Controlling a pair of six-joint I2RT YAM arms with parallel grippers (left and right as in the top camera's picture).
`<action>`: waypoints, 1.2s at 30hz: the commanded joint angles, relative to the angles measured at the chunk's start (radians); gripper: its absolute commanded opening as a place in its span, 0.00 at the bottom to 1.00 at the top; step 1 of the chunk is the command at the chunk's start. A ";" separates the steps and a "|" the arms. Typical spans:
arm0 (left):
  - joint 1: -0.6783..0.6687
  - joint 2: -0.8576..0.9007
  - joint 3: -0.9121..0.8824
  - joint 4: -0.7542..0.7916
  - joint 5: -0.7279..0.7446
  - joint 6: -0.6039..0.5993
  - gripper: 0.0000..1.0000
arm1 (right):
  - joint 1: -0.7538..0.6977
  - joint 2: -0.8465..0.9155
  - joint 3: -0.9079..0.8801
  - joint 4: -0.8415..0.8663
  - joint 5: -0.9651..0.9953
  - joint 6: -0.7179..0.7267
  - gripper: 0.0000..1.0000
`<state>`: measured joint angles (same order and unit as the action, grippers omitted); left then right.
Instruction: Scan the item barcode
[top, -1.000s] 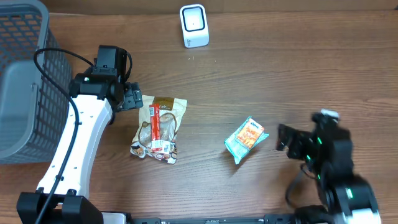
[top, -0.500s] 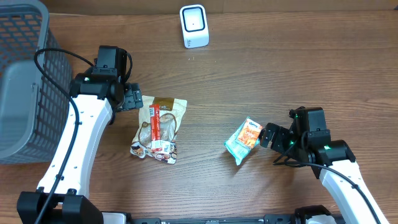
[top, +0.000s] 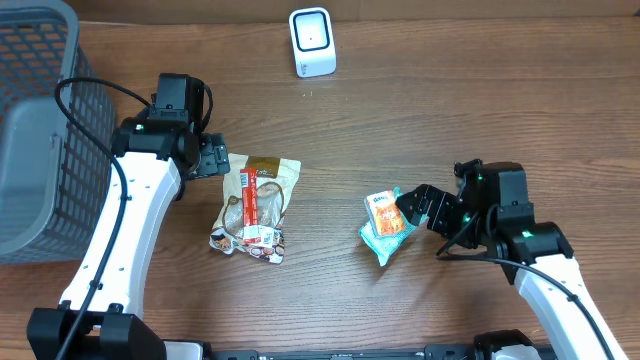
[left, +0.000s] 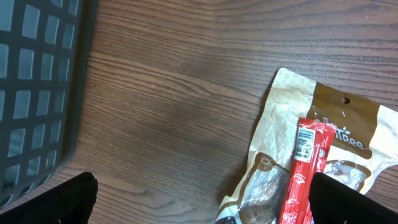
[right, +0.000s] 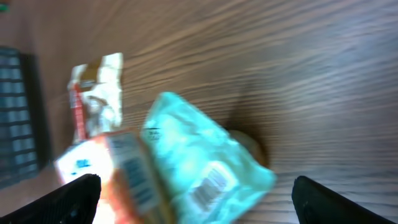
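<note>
Right pincer: you have the right pincer (top: 412, 207) spread wide and low over the worktop (top: 420, 110), 1 finger on each side of the teal packet (top: 385, 228).
Task item: the teal packet lies right of centre on the worktop, between those 2 fingers. From these views you cannot tell whether either finger touches it.
Packet print: the right wrist view shows a barcode (right: 210, 185) on the teal side and a 2nd striped white label beside an orange panel. The lettering is too blurred to read.
Scanner: the white scanner (top: 311, 40) stands at the far edge, well apart from the packet.
Left pincer: your left pincer (top: 220, 160) is also spread, holds nothing, and sits just beside the top edge of the brown pouch (left: 348, 124).
Pouch writing: only "Tree" is legible (the rest is cut off).
Red stick: a red stick (left: 305, 168) lies on the pouch with a small barcode at its upper end.
Basket: the grey mesh basket (top: 60, 140) sits at the far left.
</note>
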<state>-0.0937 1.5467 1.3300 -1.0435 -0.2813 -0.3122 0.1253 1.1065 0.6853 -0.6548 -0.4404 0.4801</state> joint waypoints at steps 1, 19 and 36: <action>0.002 0.003 0.000 0.002 -0.010 0.001 1.00 | 0.004 -0.001 0.052 0.007 -0.078 0.025 1.00; 0.002 0.003 0.000 0.002 -0.010 0.001 1.00 | 0.004 0.000 0.053 0.014 -0.077 0.100 1.00; 0.002 0.003 0.000 0.002 -0.010 0.001 1.00 | 0.004 0.004 0.039 0.003 -0.194 0.139 1.00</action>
<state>-0.0937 1.5467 1.3300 -1.0435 -0.2813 -0.3122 0.1253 1.1065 0.7071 -0.6598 -0.5766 0.5850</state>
